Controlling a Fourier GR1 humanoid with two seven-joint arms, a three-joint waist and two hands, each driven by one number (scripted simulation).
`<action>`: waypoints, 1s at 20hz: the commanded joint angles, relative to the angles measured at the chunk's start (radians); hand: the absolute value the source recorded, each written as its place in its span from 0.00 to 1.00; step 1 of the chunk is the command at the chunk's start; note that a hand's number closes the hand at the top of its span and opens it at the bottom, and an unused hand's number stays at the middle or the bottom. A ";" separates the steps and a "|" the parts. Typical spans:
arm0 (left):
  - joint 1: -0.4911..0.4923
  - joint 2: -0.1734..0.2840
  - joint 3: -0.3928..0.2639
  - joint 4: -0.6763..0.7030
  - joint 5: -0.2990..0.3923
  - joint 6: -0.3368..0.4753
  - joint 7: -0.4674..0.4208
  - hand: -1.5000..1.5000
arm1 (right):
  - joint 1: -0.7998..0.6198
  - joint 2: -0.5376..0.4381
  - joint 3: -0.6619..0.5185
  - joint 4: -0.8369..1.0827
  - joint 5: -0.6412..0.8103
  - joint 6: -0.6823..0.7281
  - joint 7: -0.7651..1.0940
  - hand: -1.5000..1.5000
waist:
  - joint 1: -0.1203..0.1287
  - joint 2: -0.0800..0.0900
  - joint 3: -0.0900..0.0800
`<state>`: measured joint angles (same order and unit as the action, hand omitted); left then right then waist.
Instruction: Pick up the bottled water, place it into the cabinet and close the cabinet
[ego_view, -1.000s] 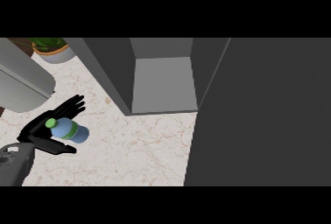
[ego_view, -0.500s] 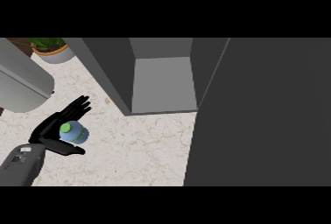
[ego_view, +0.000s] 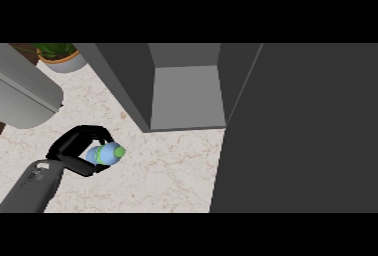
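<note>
I see the bottled water (ego_view: 105, 154), blue with a green cap, over the marbled bench (ego_view: 170, 170) at lower left, my left hand (ego_view: 74, 150) curled round it. The open cabinet (ego_view: 184, 90) stands just beyond, its door (ego_view: 295, 130) at right. A potted plant (ego_view: 59, 56) sits far left.

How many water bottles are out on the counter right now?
1: the bottled water, at the lower left, held in the left hand. The cabinet looks empty, though its door may hide others.
</note>
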<state>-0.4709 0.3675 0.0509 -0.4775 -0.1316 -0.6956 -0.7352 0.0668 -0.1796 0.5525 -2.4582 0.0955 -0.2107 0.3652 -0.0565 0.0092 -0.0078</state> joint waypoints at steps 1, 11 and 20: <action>0.020 0.007 -0.074 -0.079 -0.055 -0.115 -0.250 1.00 | 0.008 -0.022 -0.006 -0.066 0.036 -0.001 0.037 0.00 | 0.018 -0.006 0.001; 0.069 -0.324 0.094 -0.109 0.023 0.723 -0.190 1.00 | 0.053 -0.037 0.033 -0.045 0.079 -0.029 -0.001 0.00 | 0.044 -0.014 0.007; 0.114 -0.366 -0.118 -0.395 0.287 0.731 0.006 1.00 | 0.075 -0.041 0.022 -0.109 0.075 -0.074 0.048 0.00 | 0.051 -0.018 0.008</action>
<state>-0.3683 0.0161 0.0223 -0.7392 0.0597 -0.0128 -0.8282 0.1070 -0.2122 0.5672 -2.4731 0.0966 -0.2677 0.3758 -0.0074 -0.0061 -0.0003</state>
